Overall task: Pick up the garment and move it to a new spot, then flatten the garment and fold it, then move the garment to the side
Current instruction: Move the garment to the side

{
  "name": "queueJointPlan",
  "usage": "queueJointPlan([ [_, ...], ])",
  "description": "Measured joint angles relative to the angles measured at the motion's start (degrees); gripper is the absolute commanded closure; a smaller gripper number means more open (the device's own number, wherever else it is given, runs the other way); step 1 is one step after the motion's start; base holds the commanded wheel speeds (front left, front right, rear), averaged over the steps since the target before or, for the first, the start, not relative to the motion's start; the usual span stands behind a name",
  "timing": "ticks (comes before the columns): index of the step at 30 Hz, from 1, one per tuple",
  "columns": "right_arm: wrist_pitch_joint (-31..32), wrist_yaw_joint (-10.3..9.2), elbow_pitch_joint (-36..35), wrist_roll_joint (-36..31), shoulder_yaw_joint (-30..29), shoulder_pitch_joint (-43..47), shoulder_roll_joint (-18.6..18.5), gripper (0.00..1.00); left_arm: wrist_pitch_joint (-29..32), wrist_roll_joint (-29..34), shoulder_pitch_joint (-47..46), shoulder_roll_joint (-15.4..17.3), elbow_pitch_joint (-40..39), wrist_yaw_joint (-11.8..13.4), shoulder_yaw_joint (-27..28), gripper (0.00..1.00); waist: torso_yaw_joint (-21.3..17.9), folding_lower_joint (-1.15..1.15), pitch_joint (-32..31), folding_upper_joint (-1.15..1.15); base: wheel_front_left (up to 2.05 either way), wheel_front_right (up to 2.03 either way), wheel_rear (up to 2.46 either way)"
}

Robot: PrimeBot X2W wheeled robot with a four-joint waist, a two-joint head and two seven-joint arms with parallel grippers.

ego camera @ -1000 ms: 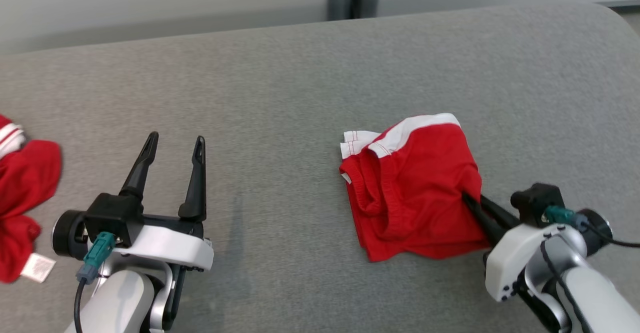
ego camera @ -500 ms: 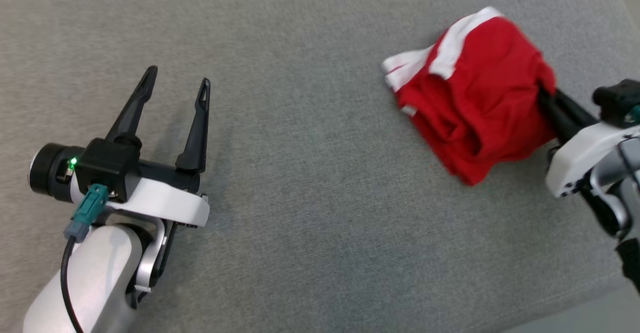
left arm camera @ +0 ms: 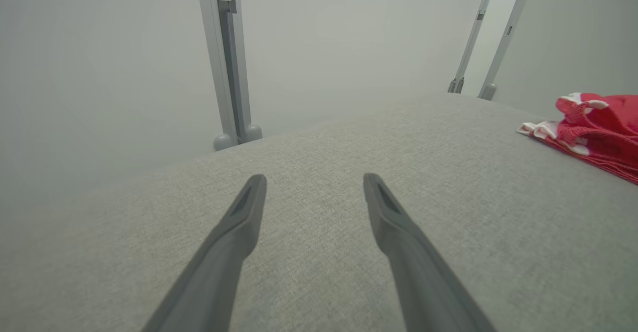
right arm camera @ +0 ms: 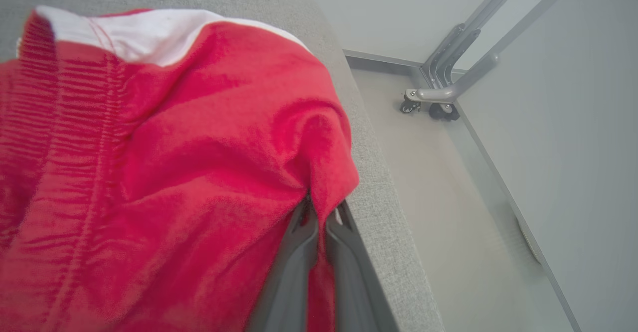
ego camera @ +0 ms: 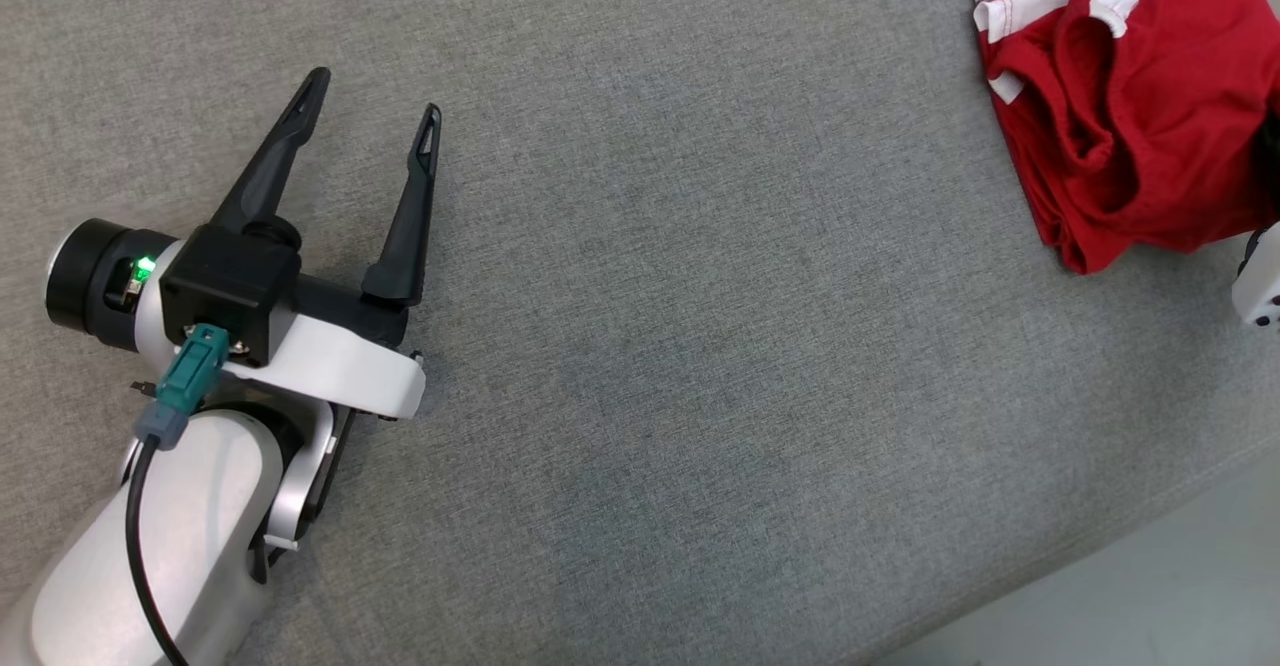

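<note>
Red garment (ego camera: pixel 1130 116) sliding off to the side — last step, I reckon

So the right gripper (right arm camera: pixel 319 211) is pinching a fold at the garment's near edge, fingers squeezed tight together with red cloth bunching over the tips. The bundle is sitting at the far right of the grey cushion (ego camera: pixel 700 346), right up by its edge, with the floor (right arm camera: pixel 448 182) dropping away just beside it. The left gripper (ego camera: pixel 372 94) is hovering over bare cushion well away from it, fingers spread wide and holding nothing.

It's looking folded already, so I'm guessing this is the move-aside bit. What I'd be watching: keeping that pinch firm and the cloth low so the layers aren't flopping open, and setting the whole bundle down on the cushion, not half hanging over the edge. Then opening up and backing straight out along the fingers so nothing is snagging and dragging the fold apart.

Compared with a second ago, the head camera is swinging round, so the whole picture is shifting — the garment was sitting mid-frame and is now crammed into the top right corner, and the wall along the top is gone from view. The pinch itself isn't changing, and the left fingers are staying just as wide.
</note>
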Motion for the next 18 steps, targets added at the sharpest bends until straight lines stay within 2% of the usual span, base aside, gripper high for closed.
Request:
queueJointPlan([
  [2,-1.0,0.00,2.2,0.5,0.5,-0.7,0.5,0.00,0.3,0.1,0.0,-0.1,0.0,-0.1,-0.3,0.00,-0.3,0.00,0.2,0.00,0.00,0.00,0.00],
  [9,-5.7,-0.01,9.4,1.5,-2.1,-1.6,1.4,0.00,-0.4,-0.3,0.4,-0.4,0.8,0.1,-0.4,0.00,-0.6,0.00,-1.6,0.00,0.00,0.00,0.00],
  [13,-7.6,-0.01,10.7,1.1,-5.0,-1.1,2.0,0.00,-1.5,-1.4,1.9,-0.7,1.9,0.6,0.0,0.00,-0.6,0.00,-3.9,0.00,0.00,0.00,0.00],
  [14,-7.9,-0.01,10.2,0.8,-5.8,-1.0,2.2,0.00,-1.9,-1.7,2.4,-0.8,2.1,0.7,0.2,0.00,-0.6,0.00,-4.5,0.00,0.00,0.00,0.00],
  [18,-8.3,-0.01,0.5,-2.2,-11.8,2.4,4.6,0.00,-3.7,-3.4,5.4,-1.5,3.0,2.2,1.5,0.00,0.0,0.00,-8.2,0.00,0.00,0.00,0.00],
])
